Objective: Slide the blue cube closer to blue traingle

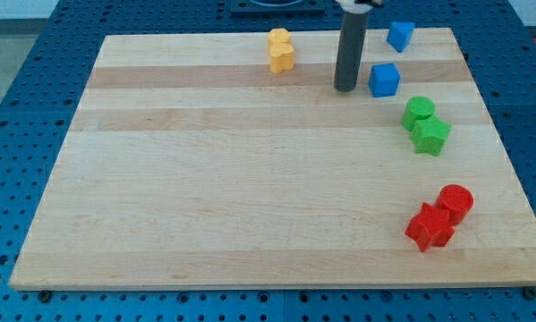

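Note:
The blue cube [385,80] sits on the wooden board near the view's top right. The blue triangle [400,35] lies above it, close to the board's top edge, a short gap apart from the cube. My tip [345,88] rests on the board just left of the blue cube, a small gap between them. The dark rod rises from the tip to the view's top edge.
Two yellow blocks [281,50] touch each other at the top centre. Two green blocks [425,124] sit together below the blue cube. A red cylinder [455,202] and a red star-like block [429,226] sit at the lower right. The board [250,179] lies on a blue perforated table.

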Action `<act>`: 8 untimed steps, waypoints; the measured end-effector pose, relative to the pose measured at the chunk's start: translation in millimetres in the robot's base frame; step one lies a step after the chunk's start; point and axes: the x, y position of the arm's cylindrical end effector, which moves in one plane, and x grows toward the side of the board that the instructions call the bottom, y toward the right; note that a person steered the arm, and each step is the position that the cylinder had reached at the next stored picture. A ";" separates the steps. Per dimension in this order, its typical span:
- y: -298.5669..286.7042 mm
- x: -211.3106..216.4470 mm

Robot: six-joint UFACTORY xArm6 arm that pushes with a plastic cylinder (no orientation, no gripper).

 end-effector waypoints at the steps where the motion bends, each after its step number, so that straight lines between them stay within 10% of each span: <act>1: 3.9 6.4; 8: 67.2 -18.7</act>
